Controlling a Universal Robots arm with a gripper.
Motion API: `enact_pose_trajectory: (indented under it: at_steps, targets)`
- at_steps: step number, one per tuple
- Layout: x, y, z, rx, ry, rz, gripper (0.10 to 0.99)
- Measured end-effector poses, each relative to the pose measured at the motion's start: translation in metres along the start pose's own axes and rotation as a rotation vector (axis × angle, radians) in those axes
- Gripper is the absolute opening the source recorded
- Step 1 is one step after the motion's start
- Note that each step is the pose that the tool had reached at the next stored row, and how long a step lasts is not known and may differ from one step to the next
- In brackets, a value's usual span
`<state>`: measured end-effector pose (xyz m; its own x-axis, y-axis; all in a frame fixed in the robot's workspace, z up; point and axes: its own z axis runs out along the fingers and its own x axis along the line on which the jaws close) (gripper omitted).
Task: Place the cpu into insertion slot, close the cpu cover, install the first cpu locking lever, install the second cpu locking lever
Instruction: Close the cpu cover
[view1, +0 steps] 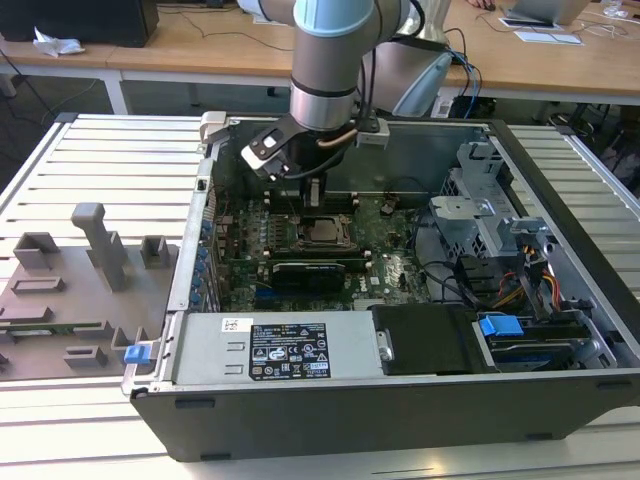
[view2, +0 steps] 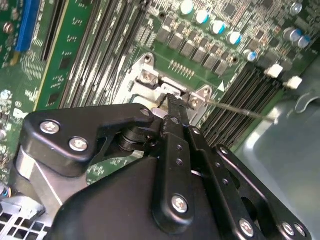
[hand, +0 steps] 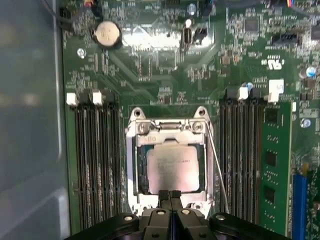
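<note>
While the jaws stand closed, the cpu lies just beside them.

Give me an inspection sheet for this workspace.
Surface: slatted metal table bearing an open computer case.
Job's things: cpu seated in insertion slot; cpu cover down over it; thin lever rod alongside.
Clutter: grey fixture tray on the exterior view's left.
Hand: hand shut, tips at the cover's edge.
Cables: coloured wires inside the case.
Surroundings: wooden desks behind.
</note>
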<state>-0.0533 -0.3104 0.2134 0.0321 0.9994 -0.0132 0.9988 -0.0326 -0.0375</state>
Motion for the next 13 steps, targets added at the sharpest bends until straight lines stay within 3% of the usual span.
enact_pose_trajectory:
  at_steps: [3,8,12,13]
  targets:
    - [-0.0001,-0.0051,0.0043,0.000,0.0001,0.000,0.106]
    - [-0.0001,-0.0056,0.0068,0.000,-0.0002,-0.002,0.106]
    - [0.0000,-0.0015,0.0067,0.000,0.0006,-0.003,0.106]
    - [0.0001,0.0024,0.0065,0.000,0.0032,-0.004,0.106]
